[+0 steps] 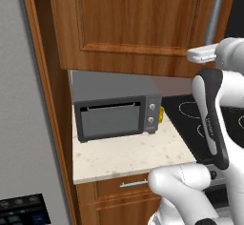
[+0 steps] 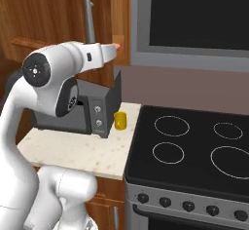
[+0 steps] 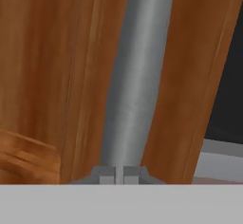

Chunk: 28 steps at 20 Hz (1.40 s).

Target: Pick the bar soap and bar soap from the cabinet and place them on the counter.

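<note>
The reddish-brown wooden wall cabinet (image 1: pixel 128 19) with its raised-panel door is seen closed, and the bar soaps are hidden from sight. The long vertical silver bar handle (image 3: pixel 135 76) of that door is seen close up in the hand view, running up from the two small grey finger tips of the two-finger gripper (image 3: pixel 119 174), whose jaws are drawn almost together at the foot of the bar; whether the bar is actually pinched between them cannot be told. In the left base view the white hand is held level at the lower end of the same handle (image 1: pixel 213 19), and in the right base view it is stretched toward the handle (image 2: pixel 89 17) from the left. Below the cabinet, the beige speckled stone counter (image 1: pixel 128 155) is occupied at its back by a dark grey boxy microwave (image 1: pixel 116 117) with two round knobs. A small yellow cylindrical object (image 2: pixel 120 121) is set on the counter just beside the microwave, between it and the black glass stovetop (image 2: pixel 189 148) marked with ring burners.
</note>
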Available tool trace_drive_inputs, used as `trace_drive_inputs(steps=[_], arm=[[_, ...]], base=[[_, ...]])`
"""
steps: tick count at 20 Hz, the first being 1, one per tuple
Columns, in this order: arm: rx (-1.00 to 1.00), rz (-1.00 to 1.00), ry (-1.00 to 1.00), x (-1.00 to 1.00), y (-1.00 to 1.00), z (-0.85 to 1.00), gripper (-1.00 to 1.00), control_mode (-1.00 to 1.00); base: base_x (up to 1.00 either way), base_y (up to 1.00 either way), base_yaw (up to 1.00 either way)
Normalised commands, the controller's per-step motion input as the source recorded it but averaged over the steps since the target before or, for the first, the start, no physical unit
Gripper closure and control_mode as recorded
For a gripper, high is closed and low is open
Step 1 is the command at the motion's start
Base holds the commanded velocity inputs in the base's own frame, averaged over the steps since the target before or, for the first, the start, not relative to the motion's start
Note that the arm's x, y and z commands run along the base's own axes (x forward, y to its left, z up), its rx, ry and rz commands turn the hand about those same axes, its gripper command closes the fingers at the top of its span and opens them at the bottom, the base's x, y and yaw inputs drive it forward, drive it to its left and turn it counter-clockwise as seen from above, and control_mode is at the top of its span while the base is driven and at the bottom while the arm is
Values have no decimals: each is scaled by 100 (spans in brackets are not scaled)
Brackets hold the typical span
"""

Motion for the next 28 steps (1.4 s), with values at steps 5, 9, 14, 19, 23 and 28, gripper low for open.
trace_drive_inputs(steps=[5,9,14,19,23,28], arm=[[-4,-9,0,-46,0,0,100,-100],[-5,-10,0,-46,1,0,100,-100],[-5,-10,0,-44,0,0,100,-100],[-3,-9,0,-30,1,7,100,-100],[0,-6,0,-19,-2,22,100,-100],[0,-2,0,-14,-14,26,100,-100]], base=[[0,0,0],[0,0,0],[0,0,0],[0,0,0],[0,0,0],[0,0,0]])
